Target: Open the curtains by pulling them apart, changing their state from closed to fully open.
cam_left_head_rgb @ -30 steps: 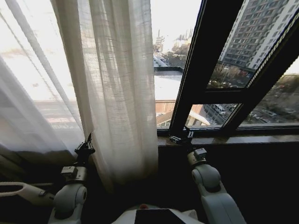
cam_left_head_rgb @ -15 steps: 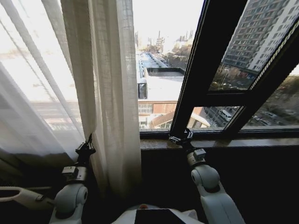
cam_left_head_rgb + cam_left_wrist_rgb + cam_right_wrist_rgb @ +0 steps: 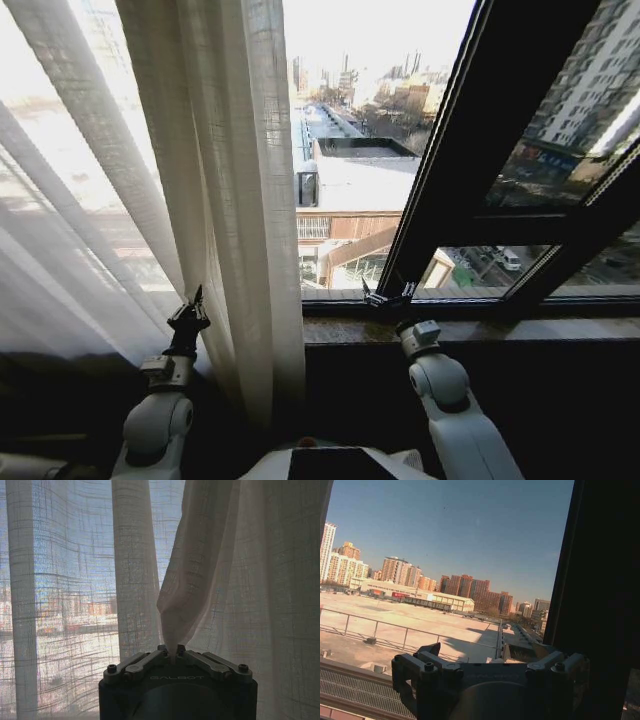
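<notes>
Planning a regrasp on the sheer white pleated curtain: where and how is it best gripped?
Probably the low inner edge of the sheer white pleated curtain, from the room side, fingers across a vertical pleat. The left gripper already pinches such a bunched fold, which tapers narrow there.

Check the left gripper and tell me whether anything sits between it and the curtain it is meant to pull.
Nothing does. The left gripper is shut on a bunched fold of the curtain, fabric rising straight from its fingertips. The right gripper sits open at the window frame, apart from the cloth.
</notes>
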Controlling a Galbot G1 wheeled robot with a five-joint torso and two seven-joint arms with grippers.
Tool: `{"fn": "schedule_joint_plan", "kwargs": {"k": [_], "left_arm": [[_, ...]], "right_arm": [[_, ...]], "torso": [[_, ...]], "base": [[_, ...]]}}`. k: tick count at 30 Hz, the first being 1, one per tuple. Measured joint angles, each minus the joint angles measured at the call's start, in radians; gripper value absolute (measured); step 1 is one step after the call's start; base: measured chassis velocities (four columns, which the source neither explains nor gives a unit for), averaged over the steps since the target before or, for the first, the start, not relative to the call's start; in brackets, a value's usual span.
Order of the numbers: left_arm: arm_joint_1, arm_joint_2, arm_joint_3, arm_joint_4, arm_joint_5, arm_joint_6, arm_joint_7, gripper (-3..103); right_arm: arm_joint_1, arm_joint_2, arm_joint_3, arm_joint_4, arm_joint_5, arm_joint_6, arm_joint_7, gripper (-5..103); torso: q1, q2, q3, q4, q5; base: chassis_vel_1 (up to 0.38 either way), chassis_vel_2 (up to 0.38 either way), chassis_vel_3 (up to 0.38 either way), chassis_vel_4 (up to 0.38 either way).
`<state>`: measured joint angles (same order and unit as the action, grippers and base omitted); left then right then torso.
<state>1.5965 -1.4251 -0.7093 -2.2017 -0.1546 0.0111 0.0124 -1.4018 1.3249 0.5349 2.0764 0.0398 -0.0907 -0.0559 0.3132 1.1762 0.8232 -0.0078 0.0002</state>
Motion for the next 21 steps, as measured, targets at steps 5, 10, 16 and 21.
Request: {"fn": "schedule_joint_plan", "kwargs": {"k": [5,10,16,21], "left_arm": [[0.000,0.000,-0.001,0.003,0.002,0.000,0.000,0],[-0.001,-0.005,0.003,0.004,0.007,0.001,0.000,0],[-0.004,-0.008,0.006,0.004,0.010,0.002,0.000,0],[-0.005,-0.009,0.008,0.004,0.011,0.002,0.000,0]], "right_arm": [[-0.002,-0.001,0.001,-0.005,0.000,0.002,0.007,100],[-0.003,-0.002,0.003,-0.008,0.000,0.003,0.008,100],[0.000,-0.004,0.004,-0.017,0.002,0.031,0.008,100],[0.006,-0.003,0.006,-0.041,-0.019,0.083,0.002,100]], "torso": [[0.000,0.000,0.000,0.0001,0.0000],[0.001,0.000,0.000,0.0001,0.0001],[0.001,0.000,0.000,0.0001,0.0001],[0.001,0.000,0.000,0.0004,-0.0005]], "base": [[0.094,0.017,-0.097,-0.005],[0.094,0.096,-0.096,-0.092],[0.168,0.188,-0.142,-0.192],[0.135,0.145,-0.171,-0.140]]}}
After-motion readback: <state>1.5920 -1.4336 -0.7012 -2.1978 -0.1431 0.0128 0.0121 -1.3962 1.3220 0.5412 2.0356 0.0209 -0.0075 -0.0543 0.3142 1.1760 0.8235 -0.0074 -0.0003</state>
